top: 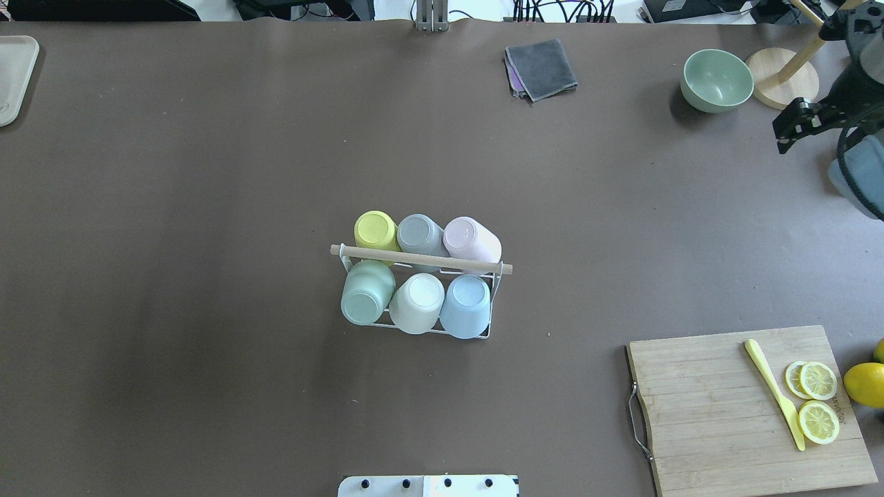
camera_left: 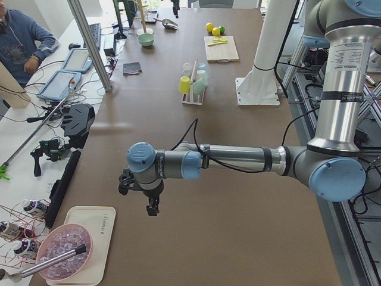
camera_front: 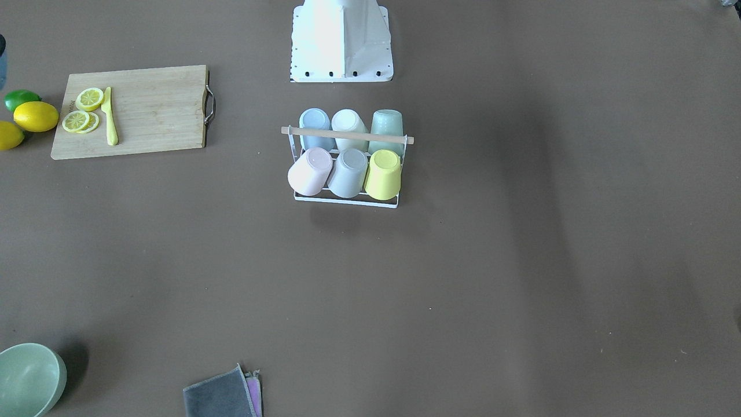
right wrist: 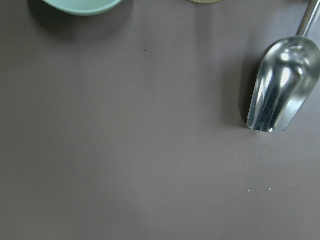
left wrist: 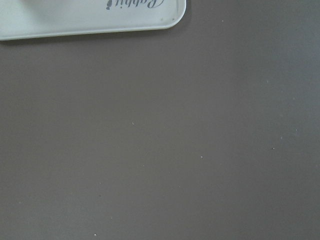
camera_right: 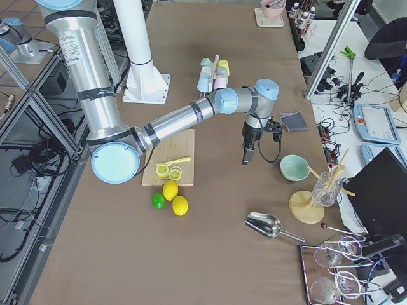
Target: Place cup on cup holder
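The cup holder (top: 421, 259), a white wire rack with a wooden rod across its top, stands mid-table; it also shows in the front view (camera_front: 347, 135). Several cups sit upside down on its prongs in two rows: yellow (top: 375, 230), grey (top: 418, 233) and pink (top: 469, 238), then green (top: 366, 293), white (top: 418, 302) and blue (top: 466, 304). My left gripper (camera_left: 152, 205) hangs over bare table far off near a tray. My right gripper (camera_right: 247, 154) hangs over the table near a green bowl. Neither holds anything I can see; I cannot tell whether they are open or shut.
A cutting board (top: 718, 407) with lemon slices and a yellow knife lies at the near right, with lemons beside it. A green bowl (top: 717, 81), a wooden stand (top: 780, 86) and a grey cloth (top: 541, 67) are at the far side. A metal scoop (right wrist: 282, 85) lies under the right wrist, and a white tray (left wrist: 90, 17) under the left.
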